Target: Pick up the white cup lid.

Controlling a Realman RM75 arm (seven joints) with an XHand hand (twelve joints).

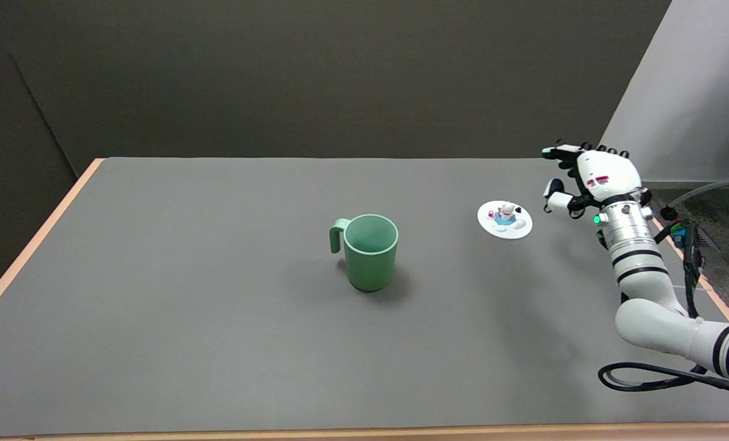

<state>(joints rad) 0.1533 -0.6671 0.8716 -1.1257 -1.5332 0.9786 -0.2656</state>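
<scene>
Over on the right side of the grey table (187, 318), toward its far half, lies the white cup lid (505, 219); it sits flat on the surface, a round white disc with a small figure standing up from its middle on a patch of blue, and a few tiny coloured bits around that; nothing touches it. Just to the right of the lid, and slightly farther back, the right hand (585, 177) hangs in the air at the end of its white arm (640, 269), which comes up from the lower right corner with black bands around it and a small green light glowing near the wrist; the hand's white back faces me and its black-tipped fingers (557, 153) point left, toward the lid's side of the table; they are apart and hold nothing, the thumb sitting lower than the rest and separate from them; hand and lid are near each other but clearly apart. Near the middle of the table, well to the left of the lid, a green mug (370, 252) stands upright with its handle turned to the left and its mouth open upward; a black cable (640, 378) loops on the table by the arm's base; the table's edges show a pale orange trim.
</scene>
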